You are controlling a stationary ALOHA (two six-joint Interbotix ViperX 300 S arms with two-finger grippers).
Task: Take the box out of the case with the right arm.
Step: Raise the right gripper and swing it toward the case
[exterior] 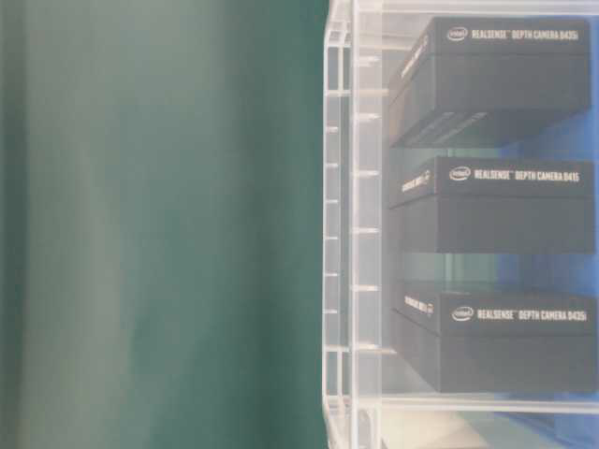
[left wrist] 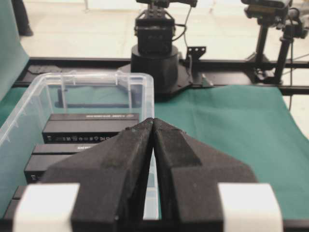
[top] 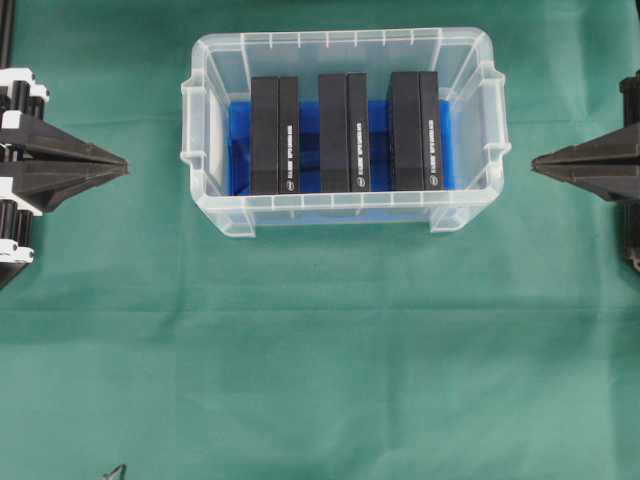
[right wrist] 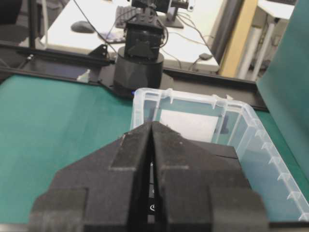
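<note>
The right gripper point(top: 535, 163) sat at the right edge of the overhead view, its two black fingers pressed together into a point that faced the case point(top: 200, 120) from well apart, with bare green cloth point(top: 320, 350) between them. From its own wrist camera the same fingers point(right wrist: 130, 159) met along a thin seam with nothing between them, and the clear case point(right wrist: 270, 150) lay beyond and below the tips, untouched. The left gripper point(top: 125, 165) mirrored it on the opposite side, also drawn shut to a point, holding nothing and standing well clear of the case wall; its wrist view showed the closed fingers point(left wrist: 183, 154) with white bands near their roots and the case point(left wrist: 29, 106) off to the left. Inside the case, three black boxes stood on edge side by side on a blue sheet point(top: 238, 130): the left box point(top: 274, 135), the middle box point(top: 343, 132) and the right box point(top: 414, 130), each with white lettering along one narrow face. Gaps of blue showed between them, and none leaned against a neighbour. The table-level view, turned on its side, showed the printed faces of the boxes point(exterior: 505, 210) through the ribbed clear wall.
</note>
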